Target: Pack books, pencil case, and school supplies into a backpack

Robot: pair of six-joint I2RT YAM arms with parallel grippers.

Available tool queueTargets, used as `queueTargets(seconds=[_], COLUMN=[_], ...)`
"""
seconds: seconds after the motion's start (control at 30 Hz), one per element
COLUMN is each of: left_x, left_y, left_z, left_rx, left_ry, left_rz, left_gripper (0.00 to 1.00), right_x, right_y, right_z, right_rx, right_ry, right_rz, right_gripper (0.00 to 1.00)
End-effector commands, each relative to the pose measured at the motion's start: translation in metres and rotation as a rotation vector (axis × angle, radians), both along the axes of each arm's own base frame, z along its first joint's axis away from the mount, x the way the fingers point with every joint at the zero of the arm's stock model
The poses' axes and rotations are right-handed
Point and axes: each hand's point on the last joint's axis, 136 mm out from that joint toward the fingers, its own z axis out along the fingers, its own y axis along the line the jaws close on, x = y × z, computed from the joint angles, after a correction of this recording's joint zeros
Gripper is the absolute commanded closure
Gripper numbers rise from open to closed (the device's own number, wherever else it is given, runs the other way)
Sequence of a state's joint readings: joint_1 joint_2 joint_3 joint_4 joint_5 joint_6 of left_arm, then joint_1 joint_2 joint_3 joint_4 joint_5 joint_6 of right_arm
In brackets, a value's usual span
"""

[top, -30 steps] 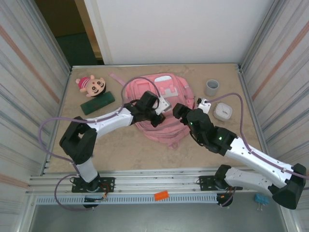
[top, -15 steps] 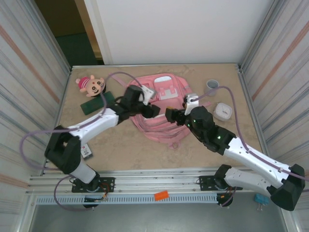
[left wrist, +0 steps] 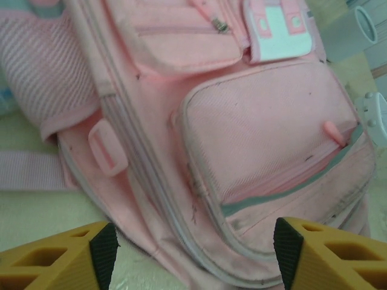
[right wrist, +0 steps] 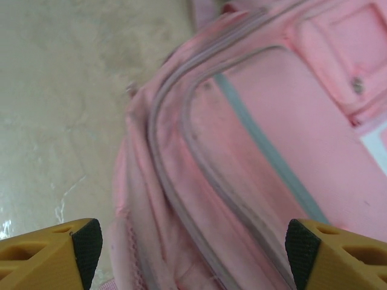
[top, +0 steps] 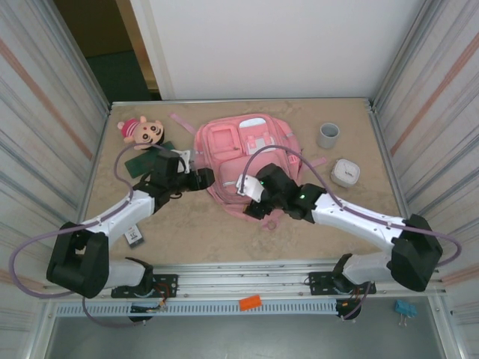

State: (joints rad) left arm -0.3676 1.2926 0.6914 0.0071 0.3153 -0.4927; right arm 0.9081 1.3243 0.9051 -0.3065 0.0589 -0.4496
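The pink backpack (top: 251,149) lies flat in the middle of the table, front pockets up, its zips shut. My left gripper (top: 197,179) is open at its left edge; in the left wrist view the backpack (left wrist: 242,133) lies beyond the open gripper (left wrist: 193,257). My right gripper (top: 253,206) is open at the near edge, with the seam of the backpack (right wrist: 242,181) between its spread fingers (right wrist: 84,241). The dark green pencil case (top: 140,161) lies left of the backpack, partly under my left arm. A small black-and-white card (top: 135,236) of the school supplies lies near the left forearm. The books are out of view.
A plush doll (top: 141,131) lies at the back left. A grey cup (top: 328,135) and a small white clock (top: 346,173) stand right of the backpack; the cup (left wrist: 357,30) also appears in the left wrist view. Metal walls close both sides.
My left gripper has opened, let go of the backpack and drawn back to the left. The right arm has swung left to the near edge. The backpack has settled flat.
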Motion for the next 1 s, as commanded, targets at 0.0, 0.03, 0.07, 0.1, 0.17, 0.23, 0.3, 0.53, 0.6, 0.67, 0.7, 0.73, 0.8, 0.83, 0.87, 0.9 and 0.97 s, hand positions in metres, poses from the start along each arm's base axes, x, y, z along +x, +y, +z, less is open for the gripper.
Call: queueTargets(seconds=[0.0,0.03,0.07,0.1,0.17,0.23,0.3,0.53,0.6,0.67,0.7,0.73,0.8,0.83,0.87,0.9,0.97], left_x=[0.004,0.004,0.003,0.003,0.001,-0.001,-0.001,-0.007,-0.011,-0.014,-0.015,-0.017,-0.021,-0.022,-0.023,-0.024,-0.025], left_y=[0.002,0.004,0.005,0.006,0.009,0.012,0.015,0.014,0.011,0.011,0.011,0.011,0.011,0.011,0.011,0.011,0.01], left_z=[0.021,0.02,0.019,0.019,0.019,0.019,0.02,0.02,0.025,0.029,0.032,0.034,0.038,0.04,0.04,0.041,0.039], left_rx=[-0.089,-0.094,-0.096,-0.096,-0.093,-0.086,-0.08,-0.059,-0.069,-0.058,-0.051,-0.044,-0.03,-0.025,-0.019,-0.016,-0.017], left_ry=[-0.055,-0.056,-0.055,-0.057,-0.061,-0.067,-0.077,-0.114,-0.146,-0.179,-0.197,-0.213,-0.244,-0.254,-0.267,-0.28,-0.298], left_rz=[0.042,0.047,0.051,0.053,0.057,0.065,0.073,0.024,-0.009,-0.029,-0.04,-0.053,-0.076,-0.084,-0.094,-0.101,-0.106], left_gripper=[0.3,0.3,0.3,0.3,0.3,0.31,0.31,0.31,0.31,0.3,0.3,0.29,0.29,0.29,0.29,0.29,0.29], right_x=[-0.008,-0.005,0.001,0.007,0.012,0.02,0.03,0.035,0.026,0.02,0.018,0.017,0.017,0.02,0.024,0.028,0.032], right_y=[0.004,0.004,0.006,0.007,0.011,0.015,0.017,0.02,0.02,0.02,0.018,0.017,0.006,-0.001,-0.008,-0.016,-0.028], right_z=[-0.032,-0.04,-0.047,-0.055,-0.068,-0.076,-0.082,-0.068,-0.048,-0.022,-0.007,0.007,0.036,0.048,0.062,0.075,0.1], right_rx=[-0.159,-0.192,-0.221,-0.239,-0.256,-0.258,-0.274,-0.322,-0.275,-0.209,-0.172,-0.14,-0.09,-0.079,-0.067,-0.054,-0.019], right_ry=[-0.03,-0.042,-0.062,-0.074,-0.087,-0.108,-0.139,-0.206,-0.151,-0.143,-0.144,-0.148,-0.173,-0.193,-0.213,-0.227,-0.242], right_rz=[0.133,0.131,0.122,0.111,0.115,0.102,0.07,0.064,0.092,0.119,0.127,0.134,0.142,0.136,0.125,0.112,0.101], right_gripper=[0.19,0.18,0.17,0.17,0.17,0.18,0.22,1.0,1.0,1.0,1.0,1.0,1.0,1.0,1.0,1.0,1.0])
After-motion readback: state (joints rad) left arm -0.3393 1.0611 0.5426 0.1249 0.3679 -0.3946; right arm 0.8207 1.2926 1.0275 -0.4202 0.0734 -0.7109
